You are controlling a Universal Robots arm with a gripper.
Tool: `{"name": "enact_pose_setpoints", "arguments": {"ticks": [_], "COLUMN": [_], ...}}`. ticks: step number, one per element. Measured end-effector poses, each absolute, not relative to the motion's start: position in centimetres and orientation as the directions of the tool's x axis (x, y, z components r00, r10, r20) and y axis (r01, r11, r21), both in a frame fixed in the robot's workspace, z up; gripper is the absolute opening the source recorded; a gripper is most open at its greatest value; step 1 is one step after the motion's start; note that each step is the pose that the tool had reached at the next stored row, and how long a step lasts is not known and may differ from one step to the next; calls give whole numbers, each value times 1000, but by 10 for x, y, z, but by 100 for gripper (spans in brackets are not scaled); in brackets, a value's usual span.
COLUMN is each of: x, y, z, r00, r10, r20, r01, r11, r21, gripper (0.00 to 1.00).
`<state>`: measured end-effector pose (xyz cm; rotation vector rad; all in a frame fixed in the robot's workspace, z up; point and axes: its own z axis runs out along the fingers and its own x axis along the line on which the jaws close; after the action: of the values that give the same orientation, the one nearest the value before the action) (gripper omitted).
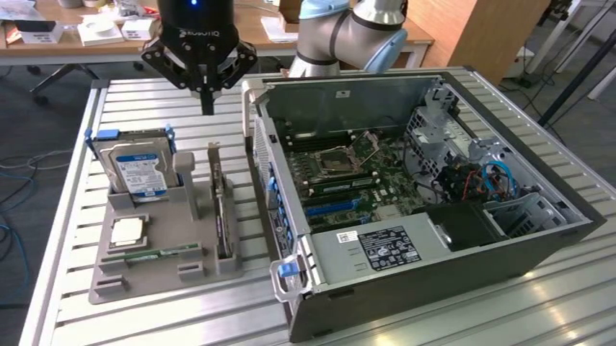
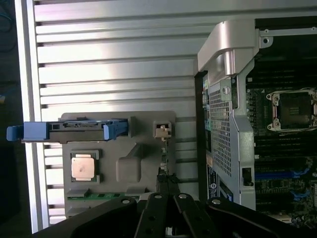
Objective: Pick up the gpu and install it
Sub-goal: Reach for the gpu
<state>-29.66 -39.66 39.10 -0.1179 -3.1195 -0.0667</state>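
The gpu (image 1: 222, 209) stands on its long edge in a slot of the grey tray (image 1: 159, 277), lower left of centre in the exterior view, just beside the open case (image 1: 452, 270). The gripper (image 1: 207, 109) hangs above the slot's far end, upper left of centre, well clear of the card. Its fingers are pressed together on nothing.

On the tray, to the exterior view's left of the gpu, a hard drive (image 1: 140, 169) stands upright in blue rails. A processor (image 1: 128, 232) and a memory stick (image 1: 159, 254) lie flat in front of it. A grey post of the tray rises between the drive and the gpu. The case wall with its silver handle (image 1: 287, 277) stands just beside the card on the other side.

Everything rests on a slatted metal table (image 1: 144, 321). Behind it, along the top of the exterior view, are a wooden desk (image 1: 260, 29) with small white boxes and the arm (image 1: 347, 32).

The exterior view looks into the case, at the motherboard (image 1: 342, 176), the power supply and blue cables. The wrist view looks straight down on the gpu's thin top edge beside the closed fingertips, and on the drive's upper edge.
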Motion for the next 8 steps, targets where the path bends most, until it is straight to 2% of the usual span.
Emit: {"name": "enact_pose_setpoints", "arguments": {"ticks": [8], "x": [-297], "y": [-416], "z": [391], "r00": [-997], "r10": [75], "r20": [17], "r01": [76], "r11": [996], "r21": [43], "gripper": [10]}}
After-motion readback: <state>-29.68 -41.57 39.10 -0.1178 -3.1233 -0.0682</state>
